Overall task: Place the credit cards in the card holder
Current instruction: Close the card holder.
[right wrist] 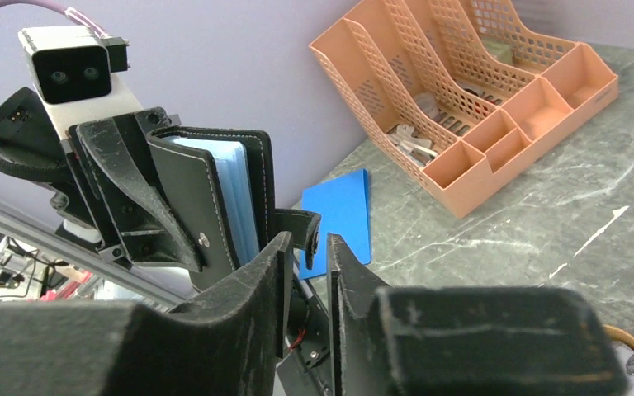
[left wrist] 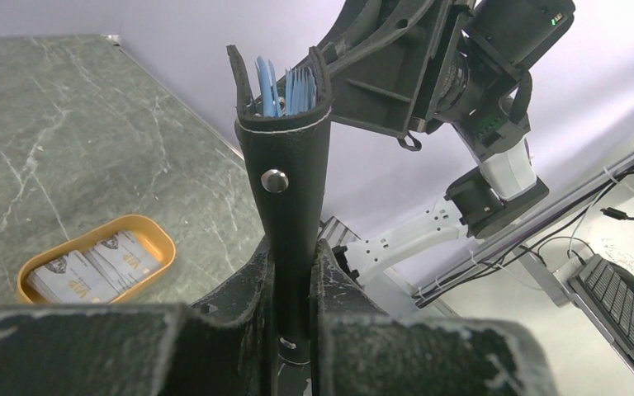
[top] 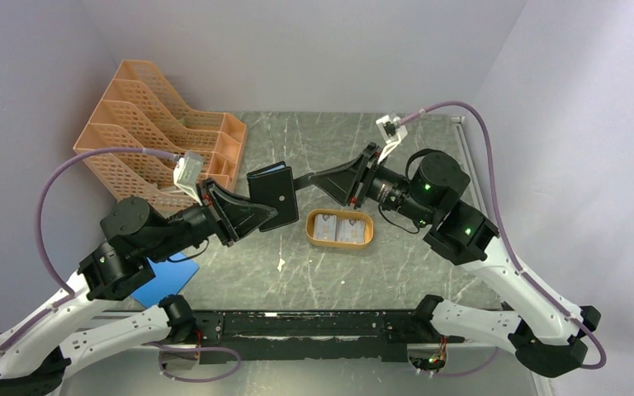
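The black card holder (top: 272, 194) hangs above the table, and my left gripper (top: 256, 216) is shut on its folded edge. In the left wrist view the card holder (left wrist: 285, 190) stands upright between the jaws of the left gripper (left wrist: 295, 264), with bluish pockets (left wrist: 285, 87) fanning out at the top. My right gripper (top: 301, 180) faces it from the right. In the right wrist view the right gripper (right wrist: 307, 243) has a narrow gap between its jaws, and the snap tab (right wrist: 301, 223) sits at the tips, unclamped. The credit cards (top: 338, 227) (left wrist: 91, 264) lie in an orange oval tray (top: 340, 244).
A peach mesh file organiser (top: 157, 124) (right wrist: 462, 107) stands at the back left of the table. A flat blue sheet (top: 163, 285) (right wrist: 343, 214) lies at the near left, partly under the left arm. The orange tray (left wrist: 144, 224) sits near the middle.
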